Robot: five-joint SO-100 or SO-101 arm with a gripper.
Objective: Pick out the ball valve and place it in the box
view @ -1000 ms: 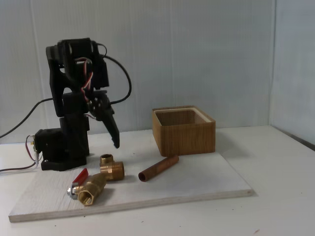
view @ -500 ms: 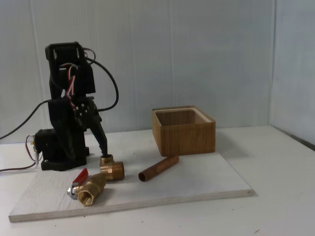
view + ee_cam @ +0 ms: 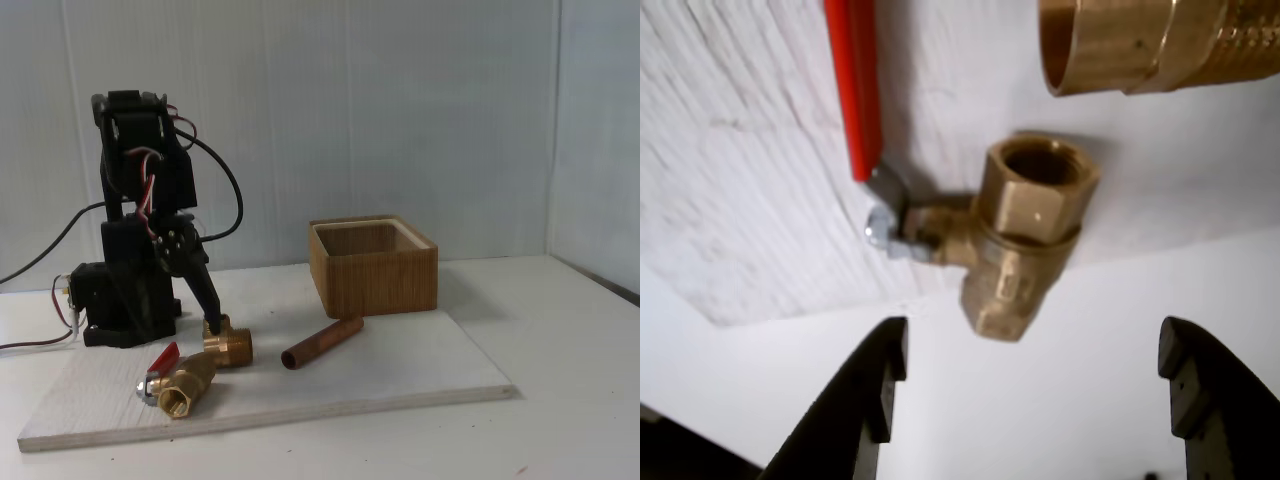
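Nothing is picked up yet, as far as I can judge: the ball valve (image 3: 180,380) lies on the pale wooden board (image 3: 400,370) near its front left corner in the fixed view, and the box (image 3: 372,264) stands well apart to the right at the board's back edge.

In the wrist view my tool (image 3: 1035,385) is spread wide and empty, with the ball valve (image 3: 1015,240) just beyond the fingertips, roughly centred between them (red lever pointing away). The brass elbow fitting (image 3: 228,342) sits just beside it; the copper pipe piece (image 3: 322,342) lies further right. Grasping, carrying and releasing all remain.
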